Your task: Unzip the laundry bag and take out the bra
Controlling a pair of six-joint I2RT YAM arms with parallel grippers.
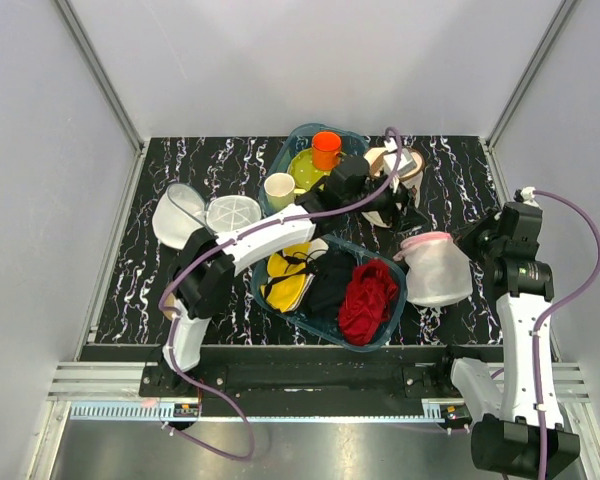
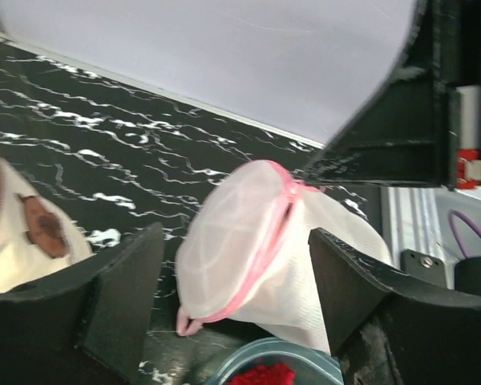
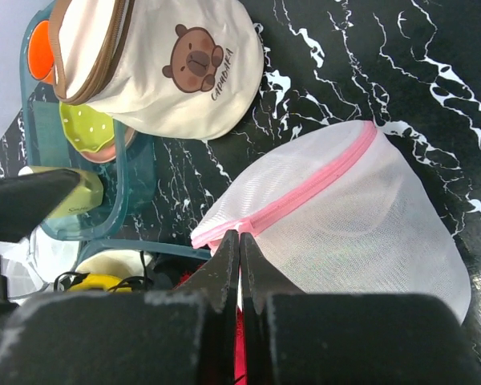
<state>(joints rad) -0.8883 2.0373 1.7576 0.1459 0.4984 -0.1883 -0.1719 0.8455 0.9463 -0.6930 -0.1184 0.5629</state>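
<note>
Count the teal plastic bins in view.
2. The rear translucent teal plastic bin, at back centre, holds an orange plastic cup; the front translucent teal plastic bin, near the arm bases, holds a red cloth. No others show.

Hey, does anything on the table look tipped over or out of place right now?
Yes. The laundry bag hangs from my right gripper beside the clothes bin, its pink zip looking closed. The cream capybara pouch seems to lie on its side, by the dish bin. Nothing looks spilled or damaged.
</note>
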